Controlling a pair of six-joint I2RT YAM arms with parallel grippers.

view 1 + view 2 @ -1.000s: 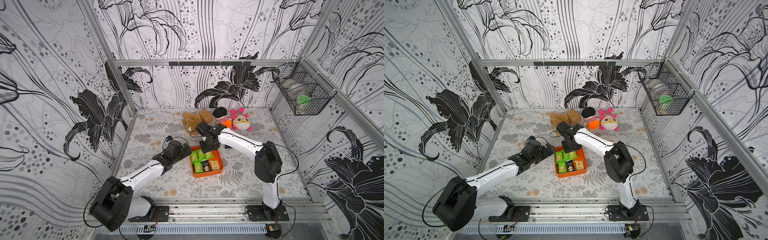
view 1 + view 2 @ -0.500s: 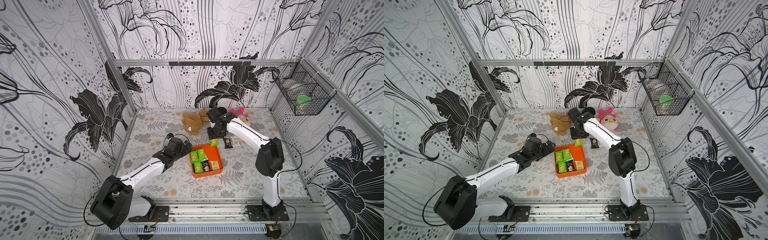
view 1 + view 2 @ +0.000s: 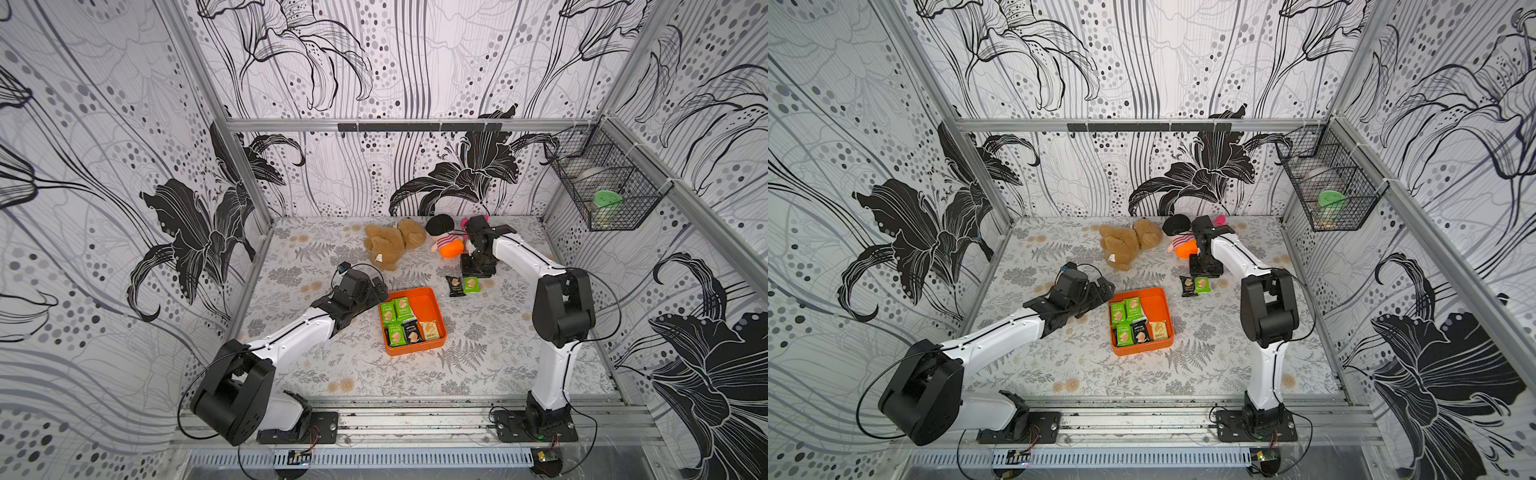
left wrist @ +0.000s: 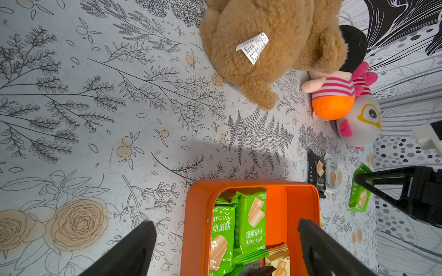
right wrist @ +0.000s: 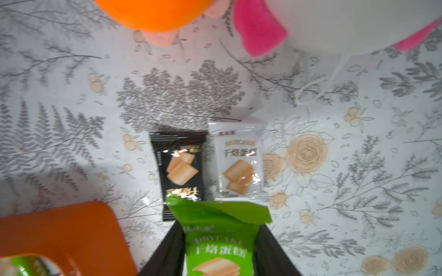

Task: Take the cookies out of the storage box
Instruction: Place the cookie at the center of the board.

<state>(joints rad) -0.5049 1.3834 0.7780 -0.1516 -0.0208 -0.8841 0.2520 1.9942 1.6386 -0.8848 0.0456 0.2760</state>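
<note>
The orange storage box (image 3: 426, 303) (image 3: 1156, 303) lies mid-table and holds several cookies (image 3: 401, 322) (image 4: 248, 215) in green, black and cream packets. My right gripper (image 3: 477, 272) (image 5: 220, 230) hangs low over the table behind and to the right of the box. It is shut on a green cookie packet (image 3: 471, 285) (image 5: 217, 248). Just beyond it a black packet (image 5: 180, 167) (image 3: 455, 286) and a white packet (image 5: 238, 162) lie flat on the table. My left gripper (image 3: 380, 289) (image 4: 226, 223) stands open over the box's back left corner, empty.
A brown plush bear (image 3: 392, 243) and a striped doll with an orange body (image 3: 451, 245) lie at the back. A pink-and-white plush (image 4: 358, 124) sits close behind the right gripper. A black wire basket (image 3: 606, 191) hangs on the right wall.
My right gripper has carried the green packet from over the box to the back right, down beside the black and white packets. The left arm has barely moved.
</note>
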